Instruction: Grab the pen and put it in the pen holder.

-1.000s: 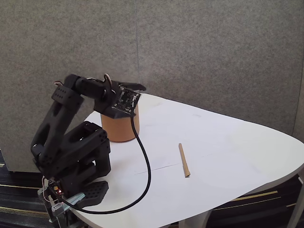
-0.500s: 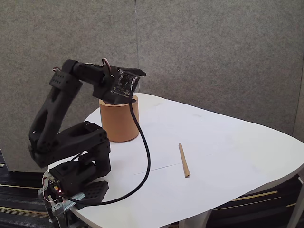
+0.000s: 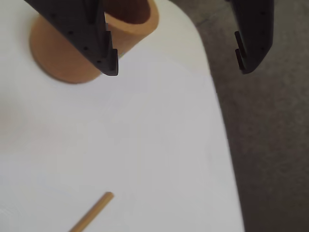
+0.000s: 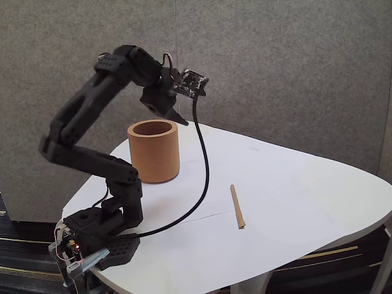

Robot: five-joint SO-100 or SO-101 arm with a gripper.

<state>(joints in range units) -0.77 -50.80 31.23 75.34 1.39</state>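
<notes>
The pen is a thin tan stick (looks like bare wood) lying flat on the white table, well apart from the brown pen holder. The gripper hangs above with jaws wide apart, holding nothing.

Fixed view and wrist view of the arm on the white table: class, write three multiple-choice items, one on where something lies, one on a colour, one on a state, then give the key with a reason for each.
1. Where is the pen?
A. inside the pen holder
B. flat on the table, apart from the holder
C. between the gripper's fingers

2. What colour is the pen holder?
A. brown
B. blue
C. white

3. How is the gripper?
A. shut on the pen
B. shut and empty
C. open and empty

Key: 1 B, the pen lies on the table, to the right of the pen holder in the fixed view. 2 A, its wall is cardboard brown in both views. 3 C, in the wrist view the gripper has its jaws wide apart with nothing between them.
</notes>
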